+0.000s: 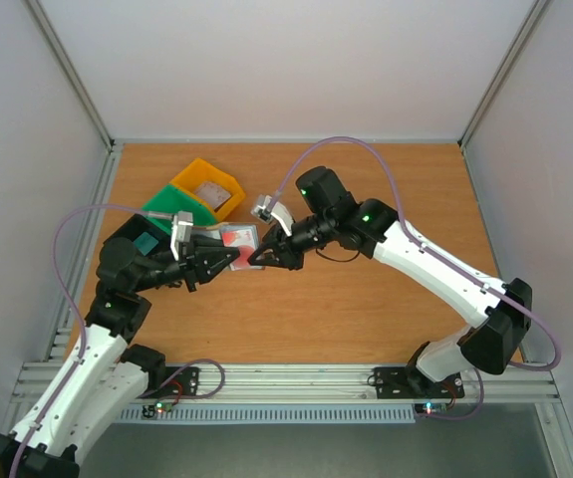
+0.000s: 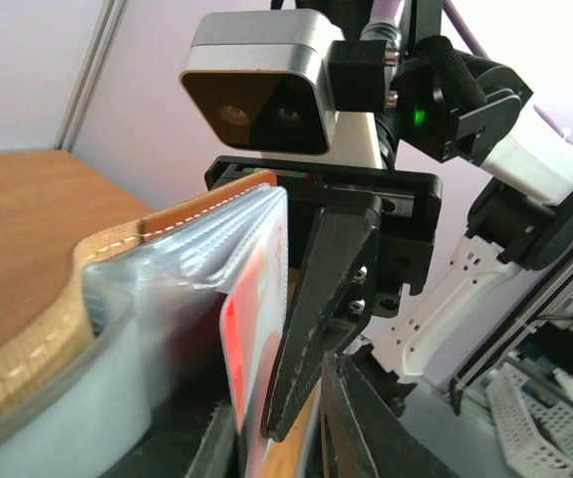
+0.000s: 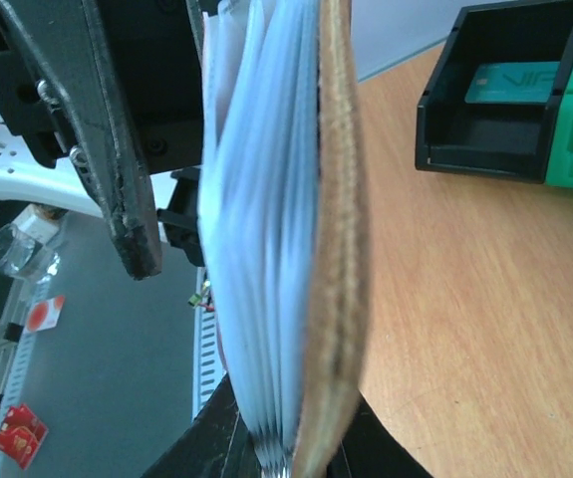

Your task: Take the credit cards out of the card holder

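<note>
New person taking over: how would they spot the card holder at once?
Above the wooden table, look beside the green bin and yellow bin, where the left gripper and right gripper meet. The card holder is the small wallet between them: brown outside, clear sleeves, a red card showing, unlike the rigid plastic bins.

wooden table [image 1: 366, 299]: green bin [image 1: 169, 203], yellow bin [image 1: 206, 165] far-left.

Robot lab cell: plain white walls [image 1: 266, 60], aluminium frame [image 1: 296, 376], wooden table [image 1: 366, 319], two bolted arms [image 1: 435, 264].
</note>
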You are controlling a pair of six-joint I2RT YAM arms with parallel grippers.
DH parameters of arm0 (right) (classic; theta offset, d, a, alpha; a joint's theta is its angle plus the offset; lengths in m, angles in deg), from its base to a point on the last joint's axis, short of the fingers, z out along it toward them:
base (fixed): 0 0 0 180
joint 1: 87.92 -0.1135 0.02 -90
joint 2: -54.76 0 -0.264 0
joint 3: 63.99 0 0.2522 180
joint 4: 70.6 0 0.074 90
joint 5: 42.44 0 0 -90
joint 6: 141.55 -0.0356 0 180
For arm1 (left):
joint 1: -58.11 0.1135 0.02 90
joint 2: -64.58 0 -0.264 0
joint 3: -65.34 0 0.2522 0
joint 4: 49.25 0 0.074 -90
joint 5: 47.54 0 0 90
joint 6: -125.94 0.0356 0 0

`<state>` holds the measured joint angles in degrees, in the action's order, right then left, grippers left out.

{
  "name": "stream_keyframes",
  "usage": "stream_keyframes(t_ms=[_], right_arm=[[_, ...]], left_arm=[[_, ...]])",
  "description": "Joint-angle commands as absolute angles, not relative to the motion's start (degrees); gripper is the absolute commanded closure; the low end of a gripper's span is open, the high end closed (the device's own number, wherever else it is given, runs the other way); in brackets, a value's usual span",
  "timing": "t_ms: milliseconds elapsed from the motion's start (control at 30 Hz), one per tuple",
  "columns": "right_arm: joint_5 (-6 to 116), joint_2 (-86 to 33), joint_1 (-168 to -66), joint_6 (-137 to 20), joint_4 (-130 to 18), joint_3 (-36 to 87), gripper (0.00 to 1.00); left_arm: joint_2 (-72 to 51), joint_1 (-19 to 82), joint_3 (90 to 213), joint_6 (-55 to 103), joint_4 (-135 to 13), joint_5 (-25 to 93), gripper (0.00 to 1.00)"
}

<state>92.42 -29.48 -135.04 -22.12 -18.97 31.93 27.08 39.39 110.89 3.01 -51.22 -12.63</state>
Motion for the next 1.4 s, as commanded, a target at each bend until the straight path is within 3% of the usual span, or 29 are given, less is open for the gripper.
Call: stream_keyframes(t_ms=[0,100,200,233,367,467,533,700,833,900,967,1000,1200,1367], right_arm=[[98.3,-28.4,-137.0,-20.1,-24.1,32.0,0.98],[98.5,-25.7,-136.2,-19.3,-24.2,29.4,0.98],[97.6,-24.9,-135.3,-19.7,-22.9,28.6,0.95],[97.7,-25.0,-135.3,-19.7,-22.3,28.8,0.92],[99.4,-24.2,-135.3,-20.1,-23.5,28.2,0.63],[99.7,-22.7,-134.6,-20.7,-25.8,26.5,0.6],[100.5,-21.9,-133.5,-21.8,-27.3,25.5,0.61],[100.9,-22.3,-132.7,-23.5,-28.1,24.9,0.78],[100.9,-22.5,-132.6,-23.7,-28.1,24.8,0.98],[101.2,-22.5,-132.5,-23.5,-28.2,24.8,0.99],[101.4,-22.4,-132.3,-23.1,-28.1,24.8,0.99],[101.5,-22.4,-132.1,-23.0,-28.0,24.8,0.99],[102.7,-22.1,-131.8,-21.6,-26.3,25.6,0.99],[102.5,-21.4,-131.3,-20.7,-24.5,25.8,0.99]], left_arm=[[27.5,38.0,113.4,5.0,-52.6,-16.7,0.84],[28.2,38.0,113.5,5.2,-53.9,-18.4,0.85],[28.7,38.0,113.8,6.7,-55.8,-18.6,0.99],[28.7,38.0,113.8,6.9,-56.1,-18.0,1.0],[28.7,38.0,113.6,7.8,-57.2,-15.9,1.0],[28.9,38.0,113.7,9.0,-58.5,-16.2,1.0],[29.0,38.0,113.7,9.4,-59.4,-16.3,1.0],[29.2,38.0,113.5,10.1,-59.5,-16.3,1.0],[29.3,38.0,113.5,10.2,-59.4,-17.0,1.0],[29.5,38.0,113.3,10.3,-59.5,-17.4,0.99],[29.9,38.0,113.7,11.1,-61.1,-17.9,0.81],[30.2,38.0,113.7,11.5,-61.5,-18.3,0.77],[30.6,38.2,114.0,13.4,-64.5,-19.8,0.88],[30.6,39.0,114.5,12.6,-64.4,-20.0,0.87]])
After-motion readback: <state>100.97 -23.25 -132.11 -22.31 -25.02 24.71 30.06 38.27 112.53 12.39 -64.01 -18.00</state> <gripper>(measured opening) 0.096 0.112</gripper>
